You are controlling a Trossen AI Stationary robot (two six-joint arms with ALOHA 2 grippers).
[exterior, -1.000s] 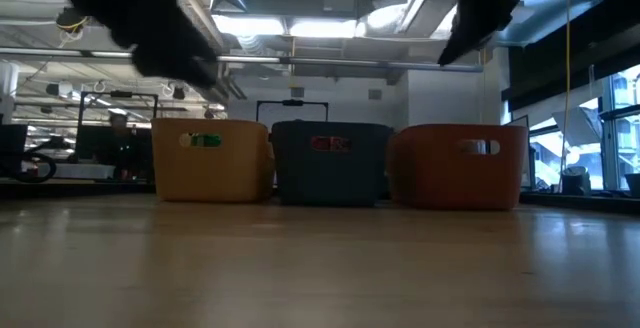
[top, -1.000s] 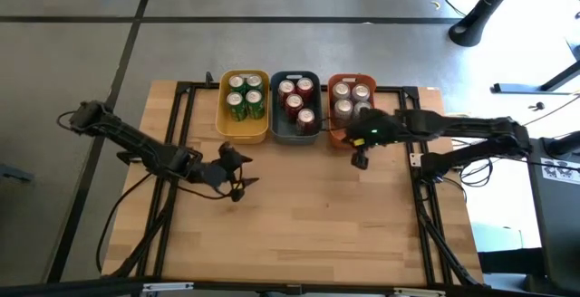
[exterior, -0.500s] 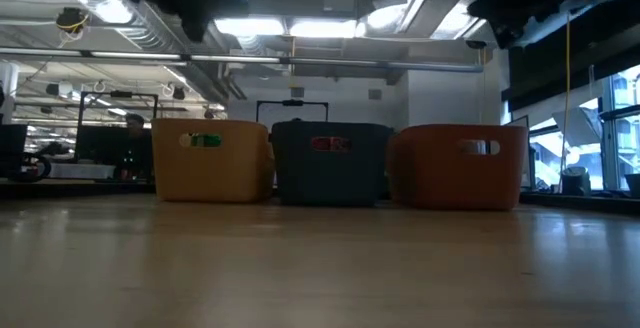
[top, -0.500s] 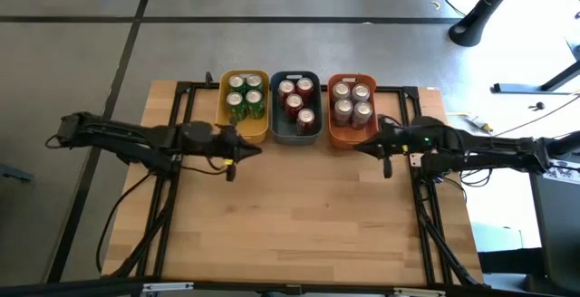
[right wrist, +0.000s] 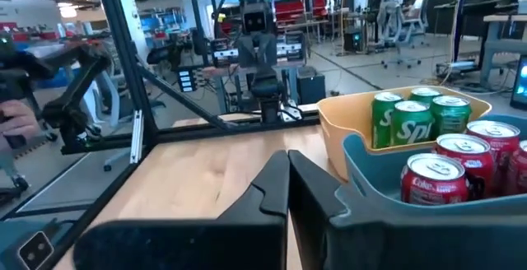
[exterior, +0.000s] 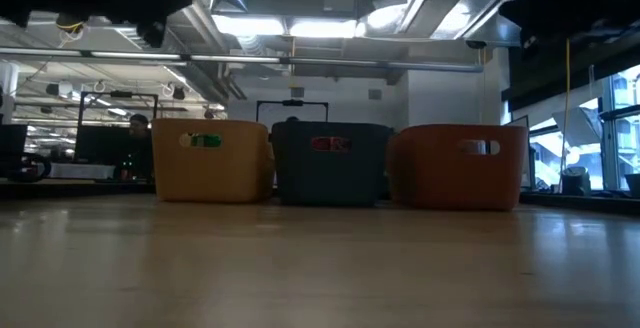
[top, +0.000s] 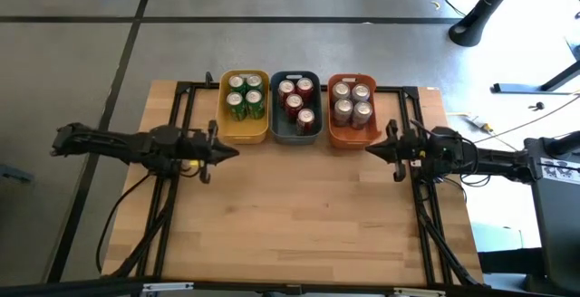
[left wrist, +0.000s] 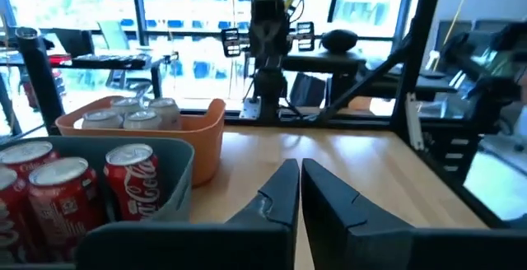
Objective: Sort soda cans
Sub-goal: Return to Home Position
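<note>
Cans (top: 296, 100) lie binned, apart from left tool (top: 233, 149) and right tool (top: 371, 148).

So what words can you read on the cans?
"Coca-Cola": on a red can in the blue bin, left wrist view.
"Spr", rest turned away: on a green can in the yellow bin, right wrist view.
Silver cans in the orange bin: lettering too blurred to read.

Red cans (left wrist: 59, 206) partly off-frame.
</note>
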